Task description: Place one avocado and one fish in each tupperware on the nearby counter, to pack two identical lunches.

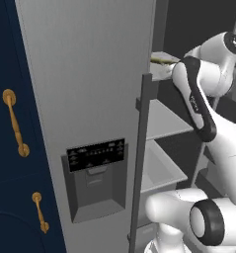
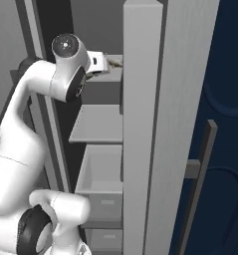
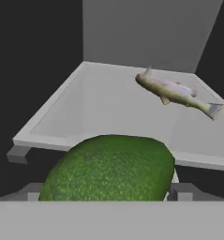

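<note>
My gripper (image 3: 106, 193) reaches into the open fridge at the top shelf (image 3: 99, 108) and is closed around an avocado. The bumpy green avocado (image 3: 111, 168) sits right in front of the hand camera, between the fingers, which hold it. A slender tan fish (image 3: 176, 92) lies farther back on the right of the same shelf. From the base, the hand (image 2: 106, 63) is at the shelf's front, and a sliver of the fish (image 1: 161, 60) shows beside it. The tupperware and the counter are out of view.
The grey fridge door (image 1: 90, 89) with its dispenser panel is shut on the left, and its long handle (image 1: 141, 148) is close to the arm. The other door (image 2: 150, 124) stands on the right. Below are a lower shelf (image 2: 98, 124) and a drawer (image 2: 100, 174). Navy cabinets (image 1: 11, 173) flank the fridge.
</note>
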You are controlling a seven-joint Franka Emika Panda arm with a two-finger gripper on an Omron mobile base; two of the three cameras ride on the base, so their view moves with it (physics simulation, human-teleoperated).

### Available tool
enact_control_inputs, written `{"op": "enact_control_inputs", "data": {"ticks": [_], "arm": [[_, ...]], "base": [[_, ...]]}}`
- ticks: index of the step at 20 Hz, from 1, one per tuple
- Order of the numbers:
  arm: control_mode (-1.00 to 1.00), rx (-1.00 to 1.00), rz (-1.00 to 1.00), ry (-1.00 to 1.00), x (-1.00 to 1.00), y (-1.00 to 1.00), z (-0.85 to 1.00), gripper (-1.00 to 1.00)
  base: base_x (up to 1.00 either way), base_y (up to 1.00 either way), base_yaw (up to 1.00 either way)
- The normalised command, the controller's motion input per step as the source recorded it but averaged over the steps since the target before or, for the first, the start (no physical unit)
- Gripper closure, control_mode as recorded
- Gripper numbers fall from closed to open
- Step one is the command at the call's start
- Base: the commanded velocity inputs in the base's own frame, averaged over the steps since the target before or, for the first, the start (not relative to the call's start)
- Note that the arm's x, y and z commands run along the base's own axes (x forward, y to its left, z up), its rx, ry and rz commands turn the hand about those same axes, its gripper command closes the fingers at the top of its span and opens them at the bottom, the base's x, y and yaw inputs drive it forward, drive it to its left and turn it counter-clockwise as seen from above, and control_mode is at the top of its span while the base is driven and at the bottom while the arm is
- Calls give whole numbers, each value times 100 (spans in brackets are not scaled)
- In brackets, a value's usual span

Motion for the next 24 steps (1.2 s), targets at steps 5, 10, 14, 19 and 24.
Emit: {"op": "enact_control_inputs", "data": {"ticks": [5,10,14,19,24], "arm": [[-100,0,0,-7,-100,-2,0,100],[-100,0,-1,-2,-100,0,0,100],[100,0,-1,0,-75,3,-7,100],[100,0,0,0,0,0,0,100],[100,0,0,0,0,0,0,100]], "base": [[0,0,0],[0,0,0],[-25,3,0],[-100,29,0],[-98,86,3]]}}
